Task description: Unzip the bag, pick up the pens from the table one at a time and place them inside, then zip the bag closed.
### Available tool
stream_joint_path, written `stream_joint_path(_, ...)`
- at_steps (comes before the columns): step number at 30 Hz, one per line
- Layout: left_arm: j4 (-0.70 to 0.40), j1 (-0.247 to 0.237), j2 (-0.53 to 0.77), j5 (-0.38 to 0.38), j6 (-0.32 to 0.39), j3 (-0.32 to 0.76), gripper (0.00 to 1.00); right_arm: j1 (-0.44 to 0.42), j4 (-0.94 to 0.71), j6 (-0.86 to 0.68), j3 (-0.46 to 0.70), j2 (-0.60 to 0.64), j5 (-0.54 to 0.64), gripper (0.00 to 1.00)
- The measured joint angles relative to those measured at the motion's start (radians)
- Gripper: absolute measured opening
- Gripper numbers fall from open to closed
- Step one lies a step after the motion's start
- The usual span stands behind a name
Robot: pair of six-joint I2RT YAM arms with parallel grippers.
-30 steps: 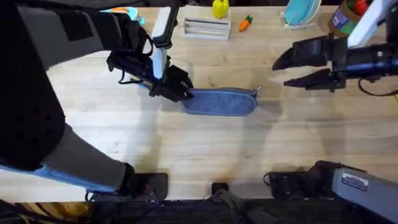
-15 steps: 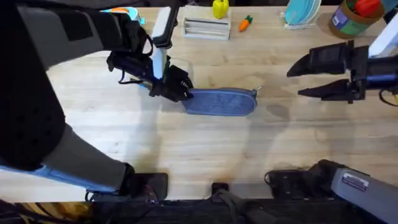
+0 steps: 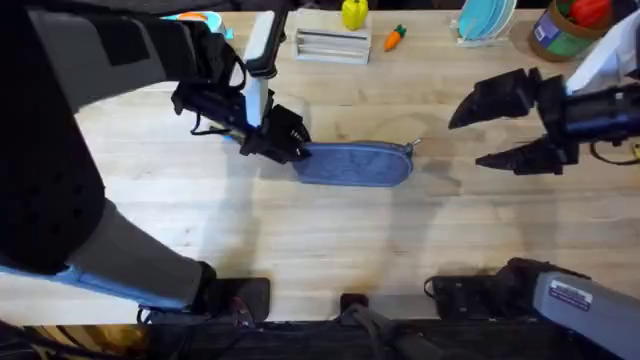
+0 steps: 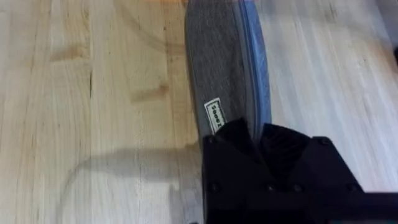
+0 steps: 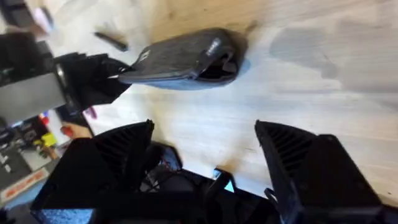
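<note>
The tabletop (image 3: 330, 240) is pale wood of joined planks with clear grain and a few darker knots. Along its far edge stand a yellow object (image 3: 354, 14), a small orange toy carrot (image 3: 396, 38), a flat pale tray (image 3: 332, 45), a teal plate stack (image 3: 486, 18) and a blue-labelled container (image 3: 556, 32).

The bag (image 3: 355, 163) lies near the middle of the tabletop, an oblong blue-grey denim-like pouch with rounded ends. A small white label (image 4: 216, 116) is sewn on its side, and its metal pull (image 3: 415, 145) sticks out at the end toward the right arm. In the right wrist view that end gapes open, dark inside (image 5: 217, 70).

The left pincer (image 3: 290, 148) is clamped on the bag's other end, fabric pinched between its black fingers (image 4: 239, 134). The right pincer (image 3: 490, 135) hangs above the tabletop to the right of the bag, fingers spread wide and gripping nothing. A dark pen (image 5: 111, 41) lies beyond the bag in the right wrist view.
</note>
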Motion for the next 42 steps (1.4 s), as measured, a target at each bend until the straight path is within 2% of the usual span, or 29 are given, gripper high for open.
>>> stream_joint_path(9, 0.0, 0.0, 0.0, 0.0, 0.0, 0.0, 0.042, 0.163, 0.105, 0.272, 0.0, 0.0, 0.16, 0.997)
stream_joint_path(16, 0.0, 0.0, 0.0, 0.0, 0.0, 0.0, 0.042, 0.297, 0.193, 0.418, 0.0, 0.0, 0.211, 0.997)
stream_joint_path(25, 0.0, 0.0, 0.0, 0.0, 0.0, 0.0, 0.042, 0.318, 0.201, 0.516, 0.0, 0.023, 0.226, 0.998)
stream_joint_path(37, 0.0, 0.0, 0.0, 0.0, 0.0, 0.0, 0.042, 0.356, 0.26, 0.564, 0.0, 0.19, 0.23, 0.997)
stream_joint_path(42, 0.0, 0.0, 0.0, 0.0, 0.0, 0.0, 0.042, 0.358, 0.262, 0.58, 0.0, 0.228, 0.23, 0.956)
